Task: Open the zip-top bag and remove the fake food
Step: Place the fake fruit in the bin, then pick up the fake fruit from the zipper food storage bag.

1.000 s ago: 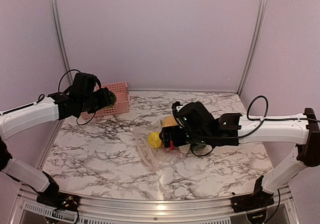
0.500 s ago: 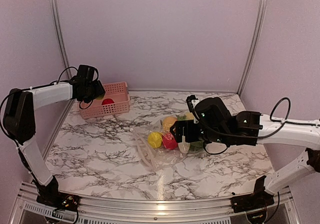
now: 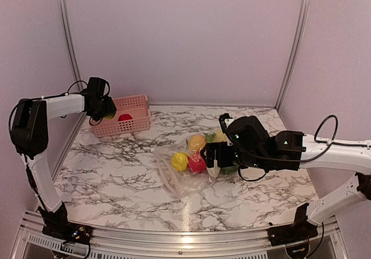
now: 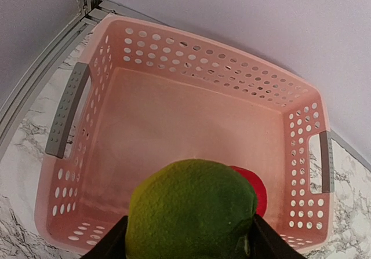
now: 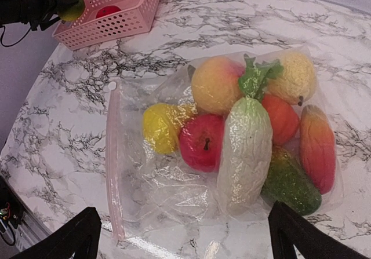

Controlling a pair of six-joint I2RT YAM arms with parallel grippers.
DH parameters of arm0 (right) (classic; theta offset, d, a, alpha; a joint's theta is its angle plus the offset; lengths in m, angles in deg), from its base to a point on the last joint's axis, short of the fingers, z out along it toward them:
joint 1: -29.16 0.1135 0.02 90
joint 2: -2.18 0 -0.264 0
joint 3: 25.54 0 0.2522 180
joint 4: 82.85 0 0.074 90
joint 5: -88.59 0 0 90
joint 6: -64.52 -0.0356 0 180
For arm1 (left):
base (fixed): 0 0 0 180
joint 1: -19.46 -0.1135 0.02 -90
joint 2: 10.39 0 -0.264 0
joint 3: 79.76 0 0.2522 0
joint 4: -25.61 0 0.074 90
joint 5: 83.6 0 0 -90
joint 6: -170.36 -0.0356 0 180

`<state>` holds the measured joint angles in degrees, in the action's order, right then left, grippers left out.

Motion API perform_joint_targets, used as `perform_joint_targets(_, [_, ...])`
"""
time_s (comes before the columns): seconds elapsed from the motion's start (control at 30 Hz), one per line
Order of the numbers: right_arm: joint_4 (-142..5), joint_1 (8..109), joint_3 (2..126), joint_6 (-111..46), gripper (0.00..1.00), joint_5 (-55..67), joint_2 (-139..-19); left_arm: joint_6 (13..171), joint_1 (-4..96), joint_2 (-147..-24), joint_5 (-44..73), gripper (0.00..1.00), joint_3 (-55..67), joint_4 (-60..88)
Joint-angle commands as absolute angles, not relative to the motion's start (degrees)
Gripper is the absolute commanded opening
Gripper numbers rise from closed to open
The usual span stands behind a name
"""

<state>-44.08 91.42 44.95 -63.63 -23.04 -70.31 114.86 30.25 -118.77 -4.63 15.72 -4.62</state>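
The zip-top bag (image 3: pixel 181 181) lies flat mid-table, its pink zip strip (image 5: pixel 112 160) along the left edge. Fake food shows through the plastic: a yellow lemon (image 5: pixel 161 127), a red apple (image 5: pixel 203 142), a pale green-white vegetable (image 5: pixel 244 154), a peach (image 5: pixel 215 84) and others. My right gripper (image 3: pixel 213 154) hovers open well above the bag's right part; in the wrist view its fingertips (image 5: pixel 81 236) flank the bag's near end. My left gripper (image 3: pixel 106 110) is shut on a green fruit (image 4: pixel 191 210) above the pink basket (image 4: pixel 174 120).
The pink basket (image 3: pixel 132 120) stands at the table's back left corner against the wall rail, with a red toy piece (image 4: pixel 255 190) on its floor. Bare marble table (image 3: pixel 110 172) lies between basket and bag.
My left arm has swung back and left, carrying the green fruit over the basket's left end. My right gripper has drawn back to the right, uncovering the food in the bag.
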Motion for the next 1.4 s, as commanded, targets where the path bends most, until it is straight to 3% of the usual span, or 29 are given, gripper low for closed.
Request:
perform_joint_targets(0.0, [-42.76,91.94,44.74,-64.49,0.99,-23.82,-69.67,112.99,29.75,-119.96,-3.74,0.56,18.21,-6.46])
perform_joint_targets(0.33, [-43.05,91.93,44.41,-64.38,0.99,-23.75,-69.65,111.41,29.74,-117.64,-3.41,0.83,18.63,-7.41])
perform_joint_targets(0.63, [-44.47,91.96,43.51,-64.33,0.99,-23.40,-70.20,112.24,29.90,-112.28,-0.39,0.85,14.95,-6.48])
perform_joint_targets(0.93, [-46.73,91.94,45.70,-62.82,0.99,-22.30,-73.89,117.85,32.51,-100.80,5.58,0.85,-0.41,-0.71])
perform_joint_targets(1.2, [-48.59,91.96,50.10,-60.90,0.99,-21.31,-79.75,122.86,40.11,-90.50,8.48,0.85,-14.63,4.50])
perform_joint_targets(1.37, [-51.46,90.33,51.59,-60.03,0.92,-18.64,-82.89,127.41,47.66,-87.95,9.96,0.85,-21.19,8.69])
